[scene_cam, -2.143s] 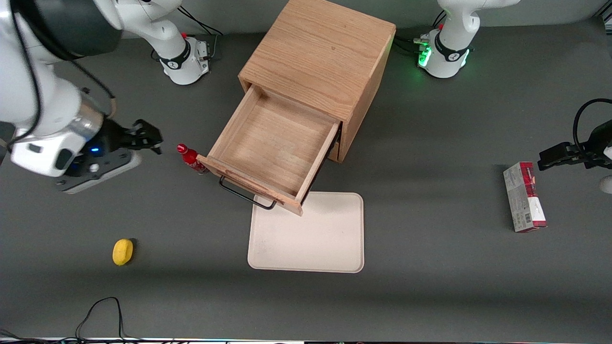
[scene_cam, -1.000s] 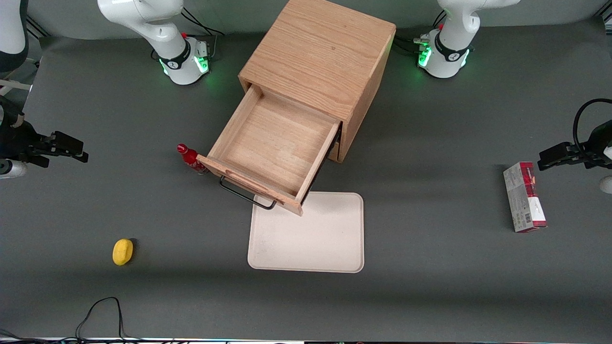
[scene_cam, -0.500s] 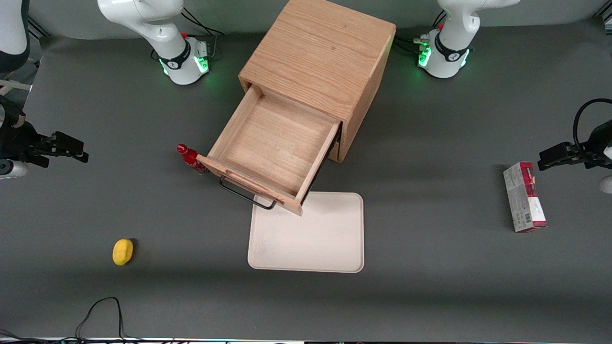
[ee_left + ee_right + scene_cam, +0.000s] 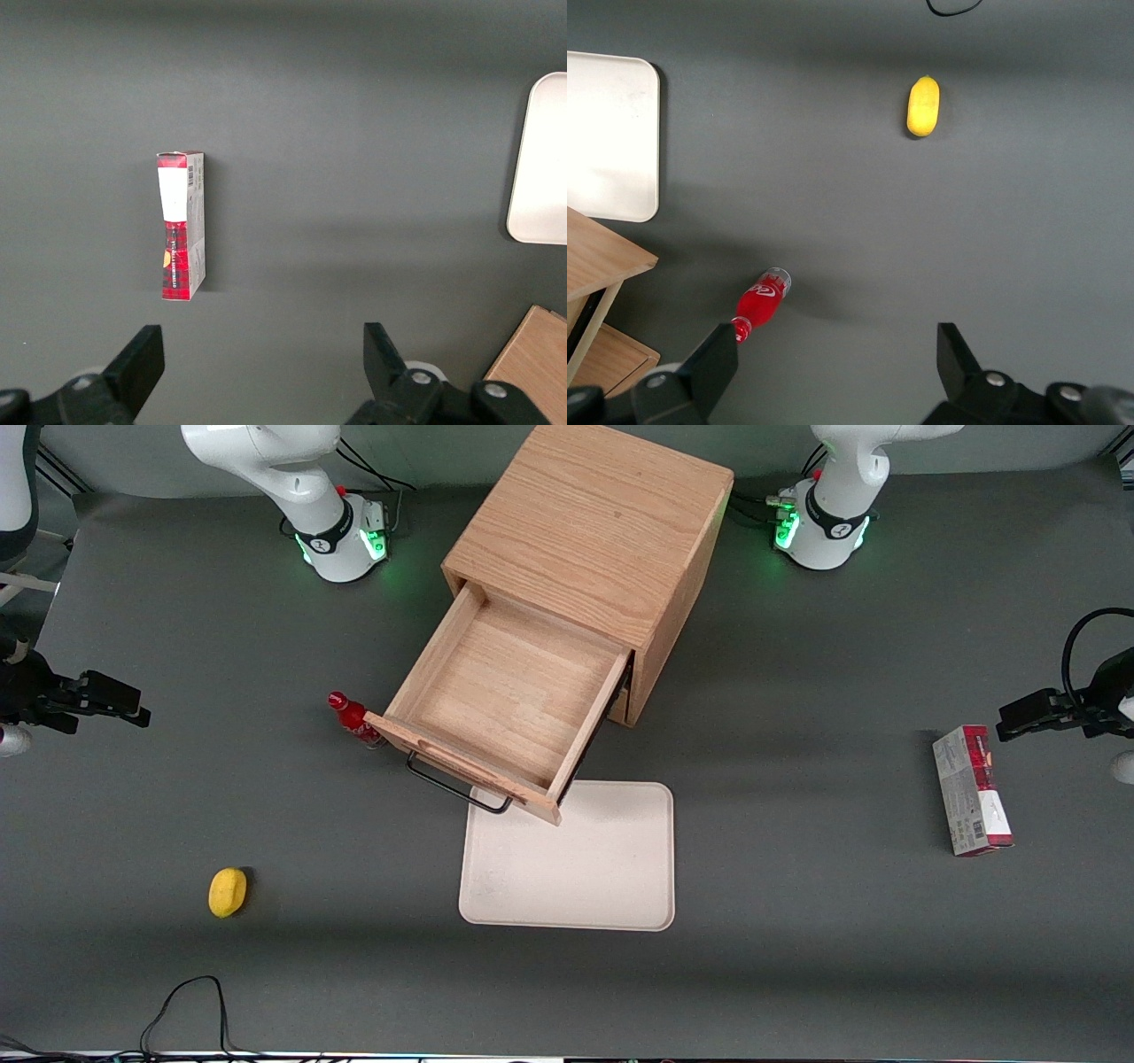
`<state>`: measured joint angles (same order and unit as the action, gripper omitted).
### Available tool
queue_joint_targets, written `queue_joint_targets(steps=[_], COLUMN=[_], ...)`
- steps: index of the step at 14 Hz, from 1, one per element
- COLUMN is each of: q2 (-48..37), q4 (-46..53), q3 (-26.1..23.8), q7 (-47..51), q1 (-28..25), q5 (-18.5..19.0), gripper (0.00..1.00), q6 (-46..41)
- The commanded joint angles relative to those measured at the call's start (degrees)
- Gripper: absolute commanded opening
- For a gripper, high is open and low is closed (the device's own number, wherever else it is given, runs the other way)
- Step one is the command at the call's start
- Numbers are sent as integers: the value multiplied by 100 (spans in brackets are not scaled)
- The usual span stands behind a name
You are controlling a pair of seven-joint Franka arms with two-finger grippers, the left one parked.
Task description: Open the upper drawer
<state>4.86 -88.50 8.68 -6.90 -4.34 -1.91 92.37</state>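
Note:
The upper drawer [image 4: 514, 691] of the light-oak cabinet [image 4: 594, 522] stands pulled well out, its plain wooden tray interior bare. Its thin black bar handle [image 4: 456, 784] faces the front camera. The drawer's corner also shows in the right wrist view [image 4: 602, 261]. The lower drawer is hidden under it in the front view. My right gripper [image 4: 120, 700] hangs high over the table at the working arm's end, well apart from the drawer. Its fingers [image 4: 713, 363] are spread wide and hold nothing.
A small red bottle [image 4: 353, 717] stands beside the drawer front, also in the right wrist view [image 4: 762, 301]. A white tray [image 4: 611, 868] lies in front of the drawer. A yellow lemon [image 4: 228, 892] lies nearer the front camera. A red-and-white box [image 4: 970, 790] lies toward the parked arm's end.
My right gripper has drawn away from the drawer toward the working arm's end of the table and come down slightly. The drawer has stayed pulled out.

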Motion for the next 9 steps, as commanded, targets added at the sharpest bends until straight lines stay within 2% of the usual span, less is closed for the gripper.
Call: queue_joint_targets(steps=[1,3,9], q2=[-64,-64,-55], q4=[-36,-36,-27], q3=[-69,-77,-69], q7=[154,172,383], q1=[-31,-40,-23], q5=[165,297,297], gripper=[100,100,100], q6=[-18,-18,-53])
